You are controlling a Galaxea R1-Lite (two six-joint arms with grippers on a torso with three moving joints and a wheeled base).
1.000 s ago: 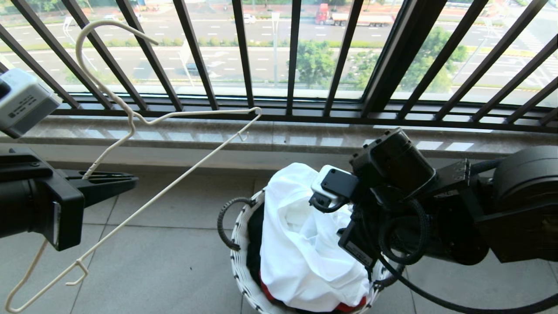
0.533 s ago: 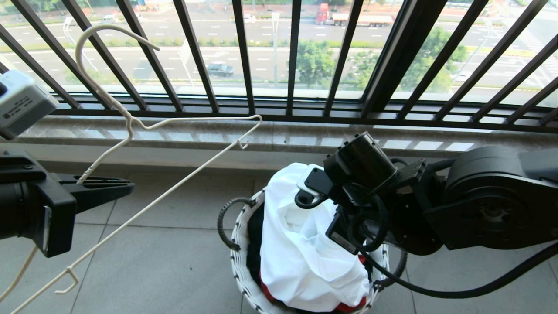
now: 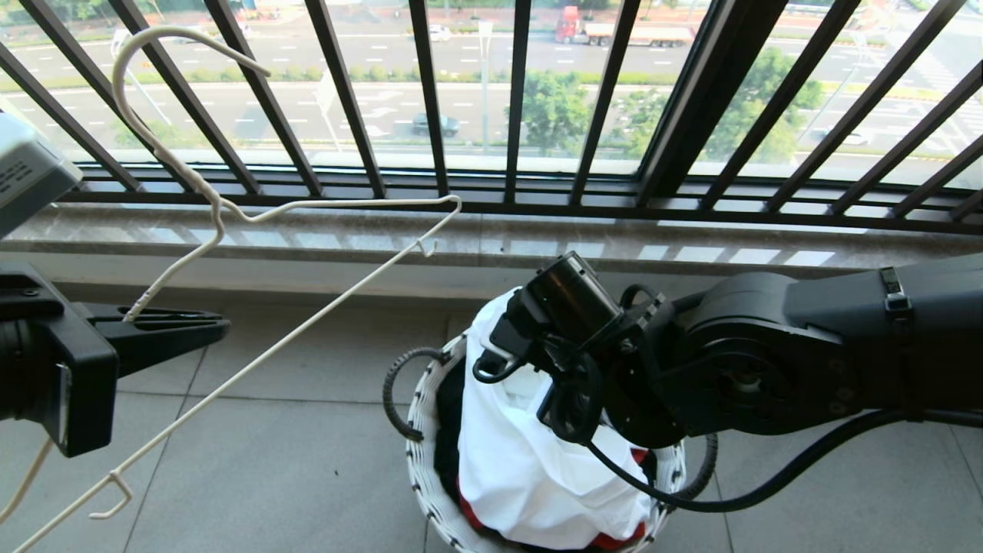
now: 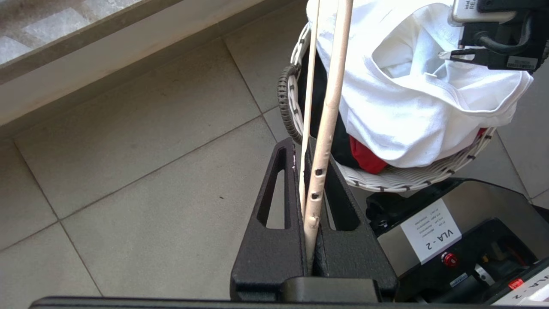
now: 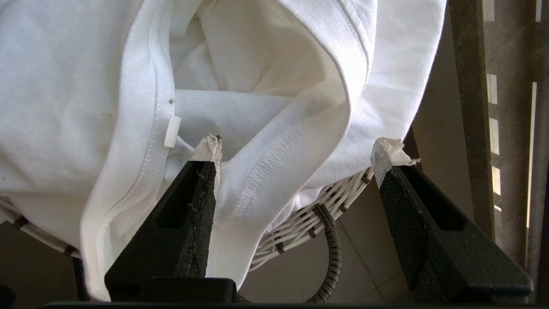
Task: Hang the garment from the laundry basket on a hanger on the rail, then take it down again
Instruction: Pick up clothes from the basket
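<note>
Fingers of the right gripper spread wide over the white T-shirt, heaped and creased in the woven laundry basket; left gripper clamped on the cream wire hanger.

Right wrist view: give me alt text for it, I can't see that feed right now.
The right gripper is open, its two black fingers with taped tips straddling a fold of the white T-shirt heaped in the laundry basket, not yet closed on it. The basket's white woven rim and dark handle show below the cloth, with grey floor tiles behind.
</note>
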